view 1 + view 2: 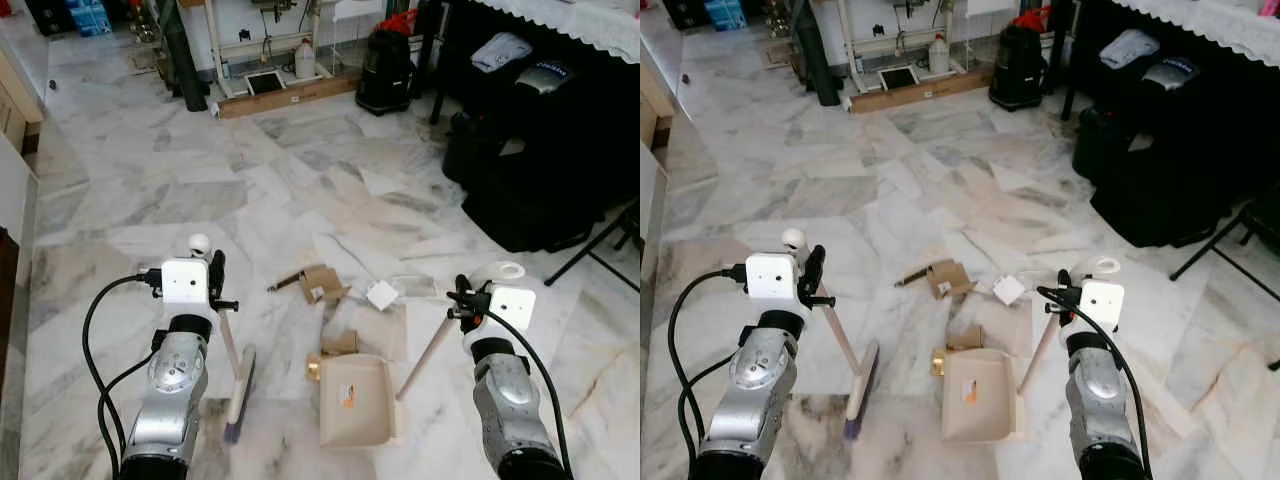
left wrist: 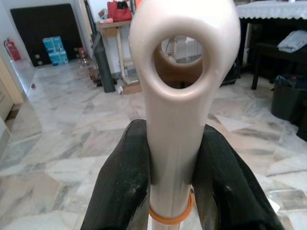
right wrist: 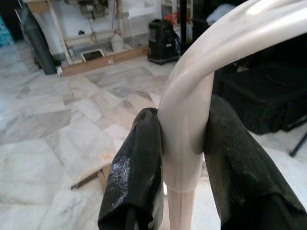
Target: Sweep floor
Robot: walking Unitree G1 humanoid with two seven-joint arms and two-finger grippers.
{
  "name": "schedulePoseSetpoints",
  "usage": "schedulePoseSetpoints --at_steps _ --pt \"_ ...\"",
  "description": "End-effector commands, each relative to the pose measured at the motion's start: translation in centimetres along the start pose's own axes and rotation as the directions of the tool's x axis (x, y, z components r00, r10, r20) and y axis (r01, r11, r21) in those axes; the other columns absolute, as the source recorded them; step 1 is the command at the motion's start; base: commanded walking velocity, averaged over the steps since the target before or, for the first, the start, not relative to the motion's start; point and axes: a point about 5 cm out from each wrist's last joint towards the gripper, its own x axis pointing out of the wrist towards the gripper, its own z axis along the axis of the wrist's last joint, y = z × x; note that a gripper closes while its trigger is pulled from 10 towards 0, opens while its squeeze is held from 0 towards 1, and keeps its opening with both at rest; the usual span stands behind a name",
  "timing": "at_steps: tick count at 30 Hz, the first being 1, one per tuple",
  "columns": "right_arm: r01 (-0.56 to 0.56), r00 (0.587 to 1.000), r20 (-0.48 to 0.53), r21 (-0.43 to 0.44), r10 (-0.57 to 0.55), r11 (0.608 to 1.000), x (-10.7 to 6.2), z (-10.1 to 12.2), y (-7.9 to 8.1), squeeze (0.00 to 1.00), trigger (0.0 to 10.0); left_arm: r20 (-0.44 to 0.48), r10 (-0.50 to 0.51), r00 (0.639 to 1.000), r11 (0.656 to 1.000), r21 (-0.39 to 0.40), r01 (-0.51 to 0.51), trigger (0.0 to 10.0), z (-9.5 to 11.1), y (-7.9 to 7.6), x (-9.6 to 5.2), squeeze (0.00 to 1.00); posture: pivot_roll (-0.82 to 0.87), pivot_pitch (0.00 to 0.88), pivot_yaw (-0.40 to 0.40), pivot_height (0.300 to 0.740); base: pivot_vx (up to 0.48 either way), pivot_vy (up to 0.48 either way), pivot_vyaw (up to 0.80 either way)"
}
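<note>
Marble floor (image 1: pixel 200 190), white-draped table (image 1: pixel 540 110)

A room in a lived-in home was shown. A marble-tiled floor (image 1: pixel 250 170) was seen, with a table draped in a white lace cloth (image 1: pixel 580 25), a black vacuum cleaner (image 1: pixel 385 70), dark bags (image 1: pixel 530 190) and a folded garment (image 1: pixel 500 50).

Grey-veined white marble floor (image 1: pixel 300 170), cream dustpan (image 1: pixel 355 400), cream-handled broom (image 1: pixel 238 385), brown cardboard scraps (image 1: pixel 322 285)
</note>
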Motion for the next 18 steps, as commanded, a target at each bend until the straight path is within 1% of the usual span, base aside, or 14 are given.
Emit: schedulePoseSetpoints --at_steps 1,12,18 --pt "-0.006 1.0 0.02 0.004 0.006 1.0 0.34 0.55 0.07 0.0 10.0 0.029 -0.003 1.0 1.0 0.018 0.003 10.0 0.59 0.14 0.25 0.0 0.05 0.029 0.036 0.74 0.281 0.0 0.0" --pt "0.002 1.0 0.024 0.004 -0.002 1.0 0.32 0.66 -0.38 0.0 10.0 0.033 -0.002 0.999 1.0 0.022 0.001 10.0 0.67 0.01 0.43 0.0 0.05 0.047 0.037 0.74 0.309 0.0 0.0" --pt "-0.007 1.0 0.024 0.001 0.007 1.0 0.39 0.68 -0.08 0.0 10.0 0.038 0.005 0.999 1.0 0.026 -0.006 10.0 0.76 0.14 0.45 0.0 0.05 0.051 0.034 0.74 0.313 0.0 0.0"
